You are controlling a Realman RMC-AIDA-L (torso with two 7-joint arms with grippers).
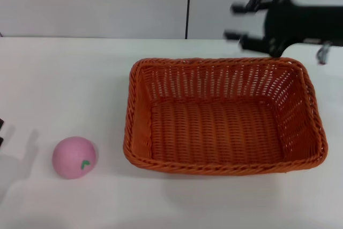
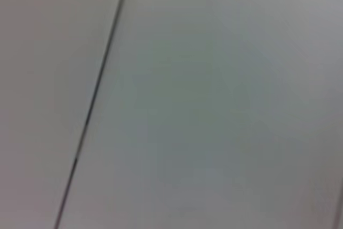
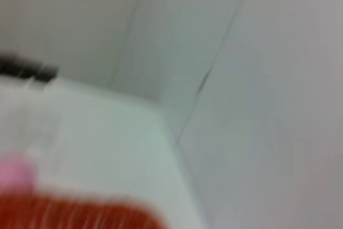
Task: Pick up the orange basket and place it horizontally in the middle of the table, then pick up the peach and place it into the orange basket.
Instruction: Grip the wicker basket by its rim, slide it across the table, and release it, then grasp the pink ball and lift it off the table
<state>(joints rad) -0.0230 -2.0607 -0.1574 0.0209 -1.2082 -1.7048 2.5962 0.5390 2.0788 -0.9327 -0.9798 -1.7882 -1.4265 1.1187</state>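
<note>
Basket [image 1: 225,116] sits lengthwise mid-table [image 1: 64,84], nothing inside, no readable writing; peach [image 1: 74,157] on table well left of it; right gripper [image 1: 244,22] above far rim, fingers apart, holding nothing; left gripper unseen.

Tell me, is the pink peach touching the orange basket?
Apart. The head view shows bare white table between the peach and the orange basket.

1 basket [image 1: 225,116], 1 peach [image 1: 74,157]
</note>
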